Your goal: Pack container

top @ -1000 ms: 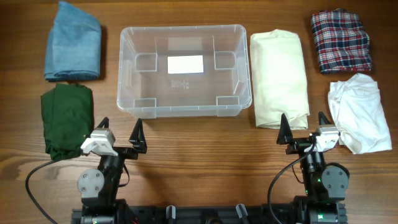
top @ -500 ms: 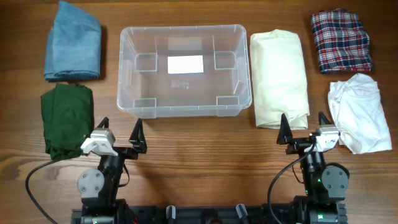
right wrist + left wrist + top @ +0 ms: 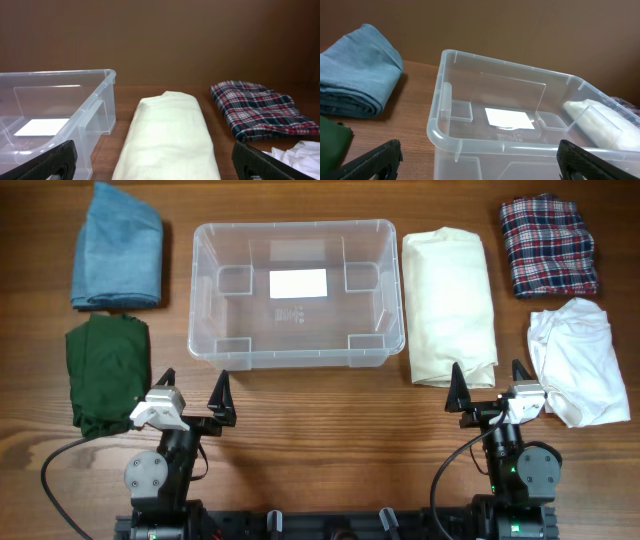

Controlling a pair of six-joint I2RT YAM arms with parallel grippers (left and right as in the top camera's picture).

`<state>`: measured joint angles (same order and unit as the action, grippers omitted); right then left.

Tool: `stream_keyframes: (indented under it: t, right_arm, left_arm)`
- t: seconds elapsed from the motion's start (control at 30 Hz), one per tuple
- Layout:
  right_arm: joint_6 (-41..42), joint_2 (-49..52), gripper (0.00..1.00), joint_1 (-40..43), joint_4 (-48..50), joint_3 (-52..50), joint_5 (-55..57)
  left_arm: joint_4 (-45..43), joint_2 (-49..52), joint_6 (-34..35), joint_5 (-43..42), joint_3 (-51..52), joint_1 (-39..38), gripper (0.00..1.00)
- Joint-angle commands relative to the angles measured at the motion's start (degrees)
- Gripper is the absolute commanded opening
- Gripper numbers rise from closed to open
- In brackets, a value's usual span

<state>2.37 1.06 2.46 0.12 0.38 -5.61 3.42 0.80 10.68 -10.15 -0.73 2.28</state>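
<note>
We see the wooden bench (image 3: 320, 410) filling the overhead view, and everything lies on it. The largest thing is the container (image 3: 296, 358), upright with its top open, at the far middle of the bench, long sides running left to right. Just beside its right wall lies a folded cream cloth (image 3: 449, 305), long from far to near, close to the container, though we cannot tell whether they touch. Further right, near the bench's right edge, a crumpled white cloth (image 3: 578, 370) lies at about the level of the container's near wall. At the left, well apart from the container, a dark green cloth (image 3: 106, 375) lies nearer to us, with a folded blue cloth (image 3: 118, 260) just beyond it on the far side. A red and navy plaid cloth (image 3: 548, 245) lies at the far right, just beyond the white one. Inside the container, a white label (image 3: 298, 283) sits on the middle of the base.

The left arm (image 3: 160, 465) stands at the near edge, below the container's near left corner; the left jaws are spread wide and grip nothing. The right arm (image 3: 515, 460) stands at the near right, just short of the cream cloth's near end; the right jaws are likewise spread wide and bare, both sets pointing toward the far side.
</note>
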Motion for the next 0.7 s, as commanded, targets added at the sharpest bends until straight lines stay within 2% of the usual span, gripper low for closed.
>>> stream_keyframes:
  t: [0.0,0.43,0.53,0.67]
  right_arm:
    - [0.79,-0.13,1.00,0.24,0.26,-0.09,-0.87]
    - [0.72,-0.13,0.99,0.24,0.26,-0.09,-0.87]
    - [-2.58,-0.15,1.00,0.24,1.20,-0.09,3.26]
    - [-2.43,-0.15,1.00,0.24,3.02,-0.07,0.90]
  left_arm:
    - [0.04,-0.26,0.28,0.59,0.39,0.31,1.00]
    - [0.04,-0.26,0.28,0.59,0.39,0.31,1.00]
    - [0.04,-0.26,0.28,0.59,0.39,0.31,1.00]
    - [0.04,-0.26,0.28,0.59,0.39,0.31,1.00]
